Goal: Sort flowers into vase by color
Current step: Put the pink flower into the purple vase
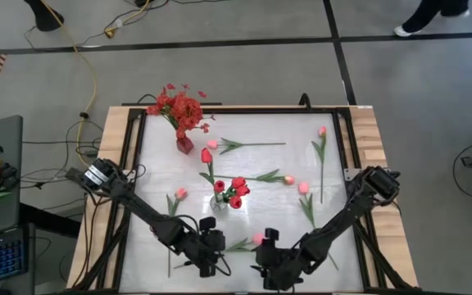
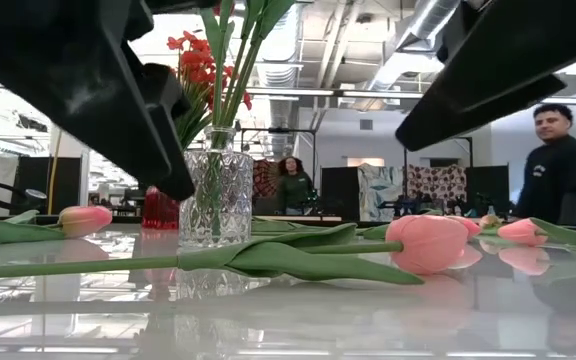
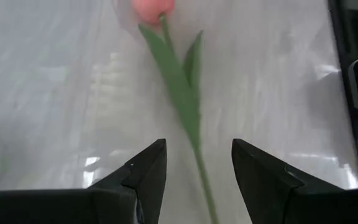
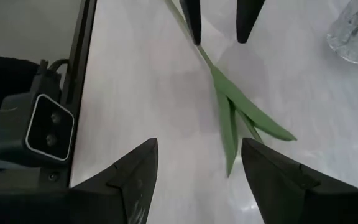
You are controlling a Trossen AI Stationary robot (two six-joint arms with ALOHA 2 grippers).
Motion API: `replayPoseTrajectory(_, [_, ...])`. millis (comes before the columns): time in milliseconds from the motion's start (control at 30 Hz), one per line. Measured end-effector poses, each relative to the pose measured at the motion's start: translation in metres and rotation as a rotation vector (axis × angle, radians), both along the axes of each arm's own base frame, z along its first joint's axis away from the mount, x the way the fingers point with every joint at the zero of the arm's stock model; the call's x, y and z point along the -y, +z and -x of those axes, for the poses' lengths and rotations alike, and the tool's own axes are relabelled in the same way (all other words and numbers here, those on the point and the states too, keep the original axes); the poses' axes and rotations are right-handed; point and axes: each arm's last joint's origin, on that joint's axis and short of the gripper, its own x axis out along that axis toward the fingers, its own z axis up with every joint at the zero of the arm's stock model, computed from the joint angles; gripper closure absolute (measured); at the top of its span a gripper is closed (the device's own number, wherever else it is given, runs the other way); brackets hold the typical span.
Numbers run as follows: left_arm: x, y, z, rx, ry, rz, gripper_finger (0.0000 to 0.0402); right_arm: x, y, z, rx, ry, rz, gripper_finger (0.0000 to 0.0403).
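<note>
White table, clear glass vase of red tulips near its middle. Both arms are lowered at the edge nearest the robot from that vase. Left gripper: jaws spread, nothing held, straddling the stem of a pink tulip lying flat. Best closed low on bare stem, below the leaves. Right gripper: jaws likewise spread, empty, beside the same flower.

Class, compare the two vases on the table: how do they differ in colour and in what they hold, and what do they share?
The clear vase is patterned glass; the red vase is small and red. The clear vase holds red tulips; the red vase holds a bushy red spray. The clear vase stands mid-table; the red vase stands toward the far left corner. Both stand upright and hold red flowers.
</note>
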Motion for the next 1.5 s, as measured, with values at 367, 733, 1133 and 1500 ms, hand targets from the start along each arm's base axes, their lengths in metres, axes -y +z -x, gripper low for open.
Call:
replayPoseTrajectory(367, [0.011,-0.009,0.002,0.042,0.034,-0.038,0.0233,-0.004,0.000,0.003,0.007,-0.026,-0.040,0.0145])
replayPoseTrajectory(733, [0.015,-0.020,0.004,0.034,0.050,-0.060,0.0233,-0.007,0.002,0.003,0.025,-0.026,-0.063,0.0145])
replayPoseTrajectory(1133, [0.020,-0.041,0.003,-0.009,0.057,-0.061,0.0233,-0.007,0.003,0.003,0.029,-0.027,-0.071,0.0145])
replayPoseTrajectory(1500, [0.020,-0.041,0.003,-0.015,0.052,-0.056,0.0309,-0.007,0.003,0.003,0.028,-0.027,-0.071,0.0145])
